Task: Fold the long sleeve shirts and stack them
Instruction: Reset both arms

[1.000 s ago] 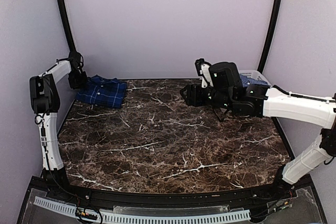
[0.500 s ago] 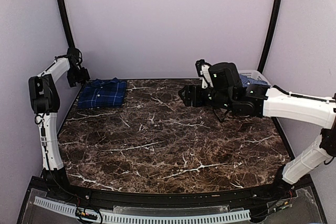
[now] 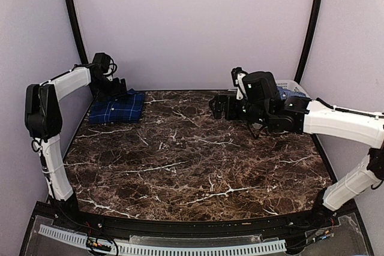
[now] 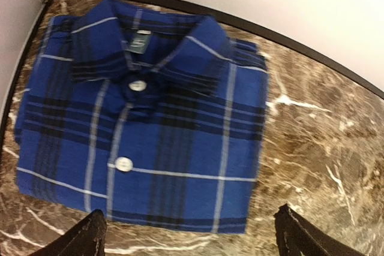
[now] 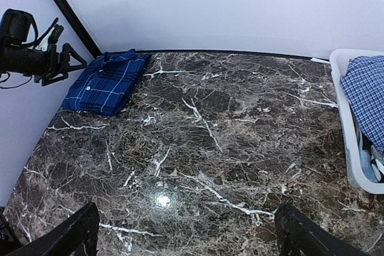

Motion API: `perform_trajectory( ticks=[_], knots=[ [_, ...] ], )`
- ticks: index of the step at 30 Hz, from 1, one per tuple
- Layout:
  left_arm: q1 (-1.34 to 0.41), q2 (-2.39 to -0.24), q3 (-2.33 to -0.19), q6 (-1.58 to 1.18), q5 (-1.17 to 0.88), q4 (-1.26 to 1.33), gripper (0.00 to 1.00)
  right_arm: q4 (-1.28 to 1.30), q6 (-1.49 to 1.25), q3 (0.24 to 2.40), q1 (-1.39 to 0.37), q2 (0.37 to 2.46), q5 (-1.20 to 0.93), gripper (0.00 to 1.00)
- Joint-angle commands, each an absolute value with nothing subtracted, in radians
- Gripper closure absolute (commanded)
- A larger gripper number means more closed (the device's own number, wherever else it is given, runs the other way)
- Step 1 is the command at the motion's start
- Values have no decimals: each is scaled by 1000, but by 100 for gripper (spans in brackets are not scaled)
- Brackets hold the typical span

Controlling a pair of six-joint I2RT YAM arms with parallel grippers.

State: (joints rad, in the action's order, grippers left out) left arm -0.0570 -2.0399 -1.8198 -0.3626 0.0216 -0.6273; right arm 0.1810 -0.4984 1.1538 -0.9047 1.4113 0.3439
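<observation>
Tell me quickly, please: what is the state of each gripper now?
Left gripper: open, holding nothing, near the folded dark plaid shirt.
Right gripper: open, holding nothing, over the table.

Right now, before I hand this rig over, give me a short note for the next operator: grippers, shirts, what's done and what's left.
Left gripper: open, holding nothing, over the dark plaid shirt.
Right gripper: open, holding nothing, above the table near the basket.
Dark plaid shirt: folded, collar up, flat in the table's far left corner.
Lighter checked shirt: in the basket at the far right.
Done: one shirt folded and placed.
Left: take the lighter shirt out, fold it, and stack it on the plaid one.
</observation>
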Motion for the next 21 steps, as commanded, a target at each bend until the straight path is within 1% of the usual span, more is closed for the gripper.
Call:
perform_trajectory(
  ticks=[1,4,10,17,21],
  knots=[
    [-132,-1845,-1643,-378,-73,-464,2,166,-518,1119,-893,1369,388,1],
    [-210,-1755,-1483,-390,-109,-377,2,155,-523,1094,-892,1347,406,2],
    [-371,-1570,-1252,-356,-180,-192,1,132,-543,1028,-890,1296,428,1],
    [-521,-1420,-1101,-324,-197,-91,1,127,-570,944,-890,1217,450,1],
    [-565,-1395,-1105,-314,-224,-118,1,136,-576,913,-890,1168,471,1]
  ],
)
